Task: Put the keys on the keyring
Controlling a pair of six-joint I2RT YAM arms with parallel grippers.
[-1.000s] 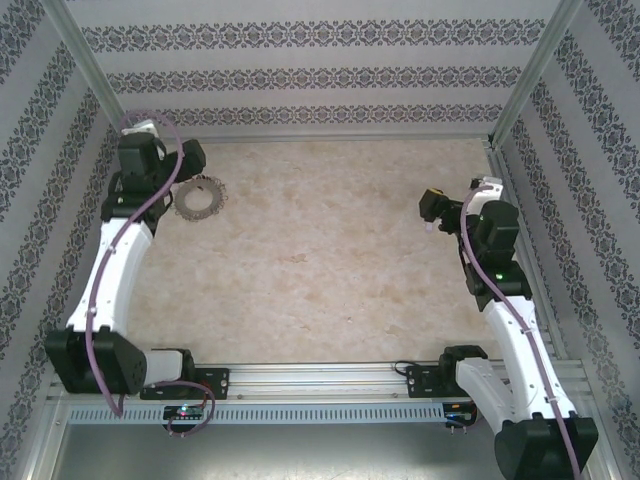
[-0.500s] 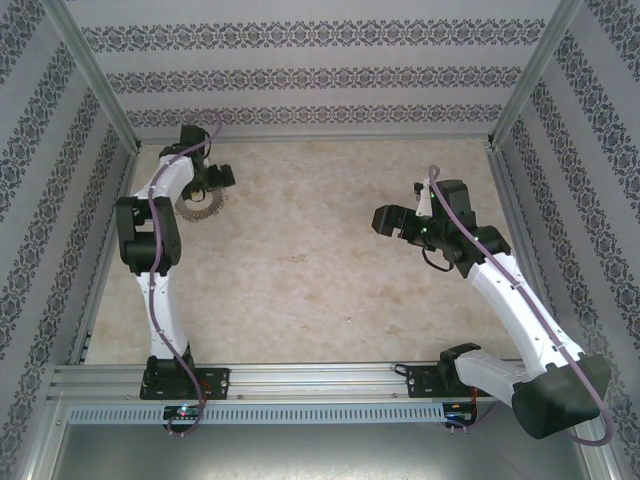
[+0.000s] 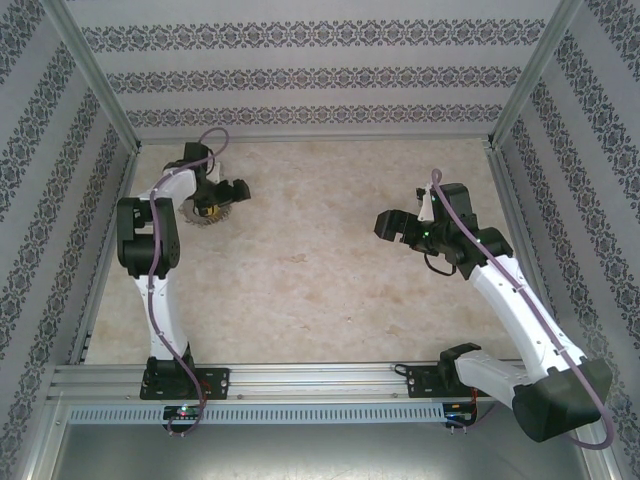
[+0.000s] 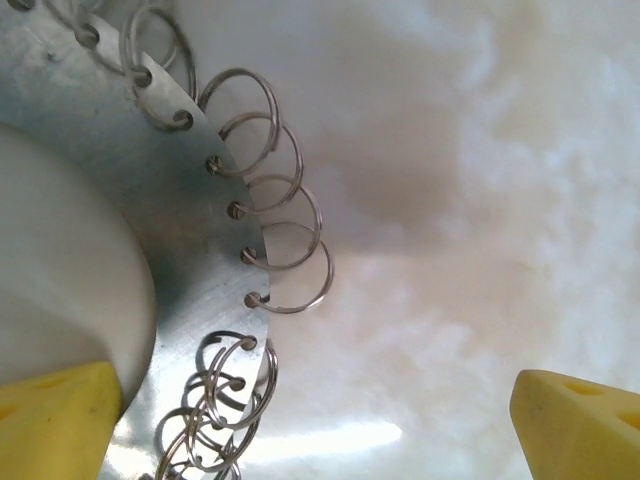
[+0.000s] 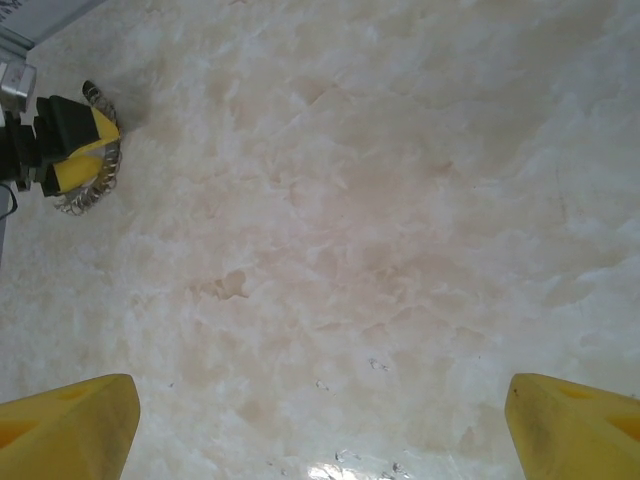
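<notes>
The keyring is a flat silvery disc with holes round its rim, hung with small wire rings. It lies at the table's far left. My left gripper hovers right over it, open. One yellow fingertip sits over the disc's edge and the other over bare table, so nothing is gripped. My right gripper hangs open above the table's right half, nothing between its fingers. Tiny dark specks mark the table below it.
The marbled tabletop is ringed by patterned walls with metal posts at the far corners. A metal rail runs along the near edge. The right wrist view also shows the left gripper over the keyring.
The left arm came down at the far left, ending over the keyring. The right arm stretched out toward the table's middle and then nearly stopped. Both grippers stayed open.
</notes>
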